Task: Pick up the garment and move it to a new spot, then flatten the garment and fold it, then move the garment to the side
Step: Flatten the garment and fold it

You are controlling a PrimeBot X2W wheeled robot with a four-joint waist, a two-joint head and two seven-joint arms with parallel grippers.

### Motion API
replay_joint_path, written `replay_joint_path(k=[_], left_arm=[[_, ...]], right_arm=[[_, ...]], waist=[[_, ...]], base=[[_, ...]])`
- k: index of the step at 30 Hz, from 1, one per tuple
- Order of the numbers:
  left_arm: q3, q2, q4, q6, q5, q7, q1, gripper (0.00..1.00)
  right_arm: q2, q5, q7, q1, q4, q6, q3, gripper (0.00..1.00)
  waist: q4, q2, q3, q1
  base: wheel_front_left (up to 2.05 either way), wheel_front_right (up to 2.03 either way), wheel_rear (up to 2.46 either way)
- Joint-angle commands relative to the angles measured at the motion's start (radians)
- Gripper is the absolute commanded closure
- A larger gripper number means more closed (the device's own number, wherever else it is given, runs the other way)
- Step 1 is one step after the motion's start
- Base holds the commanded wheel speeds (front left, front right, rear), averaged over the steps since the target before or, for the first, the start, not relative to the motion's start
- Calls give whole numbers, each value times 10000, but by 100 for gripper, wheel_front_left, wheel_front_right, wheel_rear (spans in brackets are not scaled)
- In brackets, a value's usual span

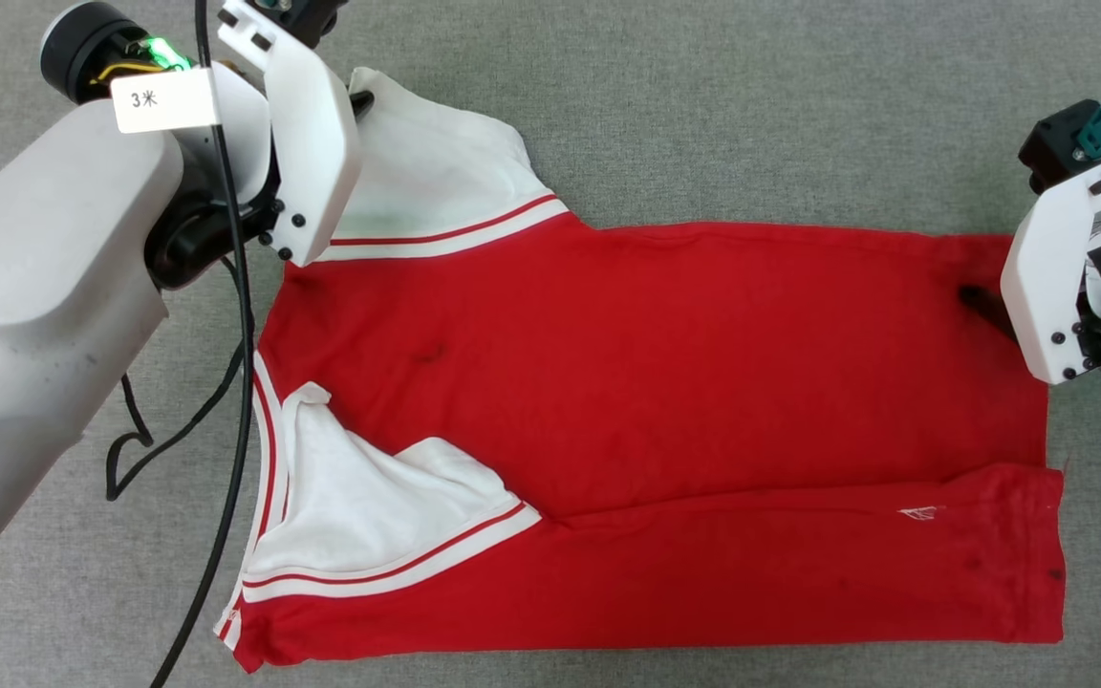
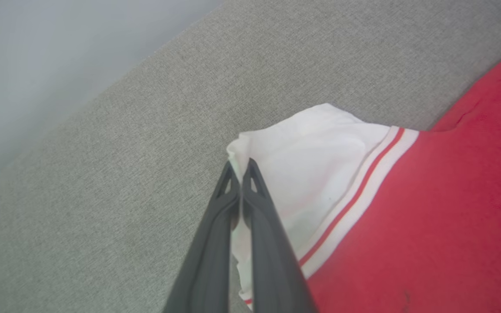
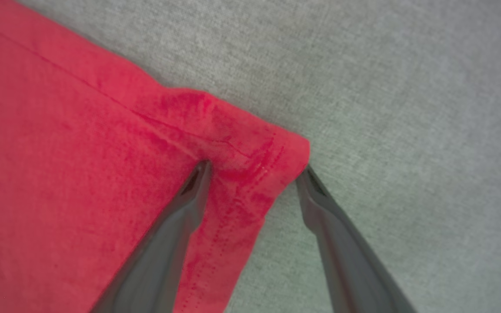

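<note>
The garment, a red jersey-style T-shirt of soft knit cloth with white short sleeves, lies spread on the grey woven surface in front of the robot. It is placed sideways: the shoulders are toward the robot's left and the bottom hem toward its right. The side facing up is plain red, mostly smooth, with some faint creases and a few small dark spots. The long edge nearest to the robot is folded up over the body, so a red band runs along the whole near side, and there is a small white mark on this band. The near sleeve is turned inward and rests on the red cloth, a little rumpled, with its red-and-white striped trim showing. The far sleeve points outward onto the grey surface.

The left gripper is at the outer corner of the far sleeve; its two dark fingers are pressed together with the white sleeve edge pinched between them. The right gripper is at the far corner of the hem with the fingers spread apart: one fingertip rests on the red cloth, the other touches the grey surface just beside the corner. A black cable hangs along the pale left arm.
</note>
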Motion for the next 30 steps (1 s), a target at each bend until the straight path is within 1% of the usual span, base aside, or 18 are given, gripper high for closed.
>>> replay_joint_path(k=[1,2,3,4,8,12,17,20,26,30], left_arm=[[-39,45,29,2,-34,-49,-55,100],[-51,80,53,2,-69,-65,-19,100],[-63,111,73,2,-88,-94,6,100],[-82,128,106,2,-84,-139,44,100],[-92,212,179,2,-197,-306,229,100],[-88,311,209,2,-376,-553,563,100],[-108,464,76,15,-589,-917,1213,100],[-127,682,-212,84,-740,-1059,1696,100],[-226,1307,-1104,466,-927,-1400,2914,100],[-255,1795,-1990,881,-1202,-1600,3903,100]], right_arm=[[434,144,82,600,407,28,623,0],[371,178,-41,579,457,29,791,0],[298,260,-235,502,502,28,855,71],[255,341,-439,390,547,28,866,100],[16,623,-1328,-10,616,9,875,100],[-281,836,-2271,-40,542,6,956,100],[-483,1195,-3453,465,338,8,909,100],[-633,1397,-3989,962,104,8,876,100],[-970,1645,-4599,2259,-353,8,662,100],[-1193,1783,-4748,3190,-819,8,433,100]], waist=[[-9,0,-30,3],[-31,0,-79,3],[-47,0,-120,3],[-66,0,-182,3],[-138,0,-498,3],[-174,0,-986,3],[-134,0,-1759,3],[-106,0,-2213,3],[-13,0,-3072,3],[66,0,-3470,3]], base=[[0,0,0],[0,0,0],[0,0,0],[0,0,0],[0,0,0],[0,0,0],[0,0,0],[0,0,0],[0,0,0],[0,0,0]])
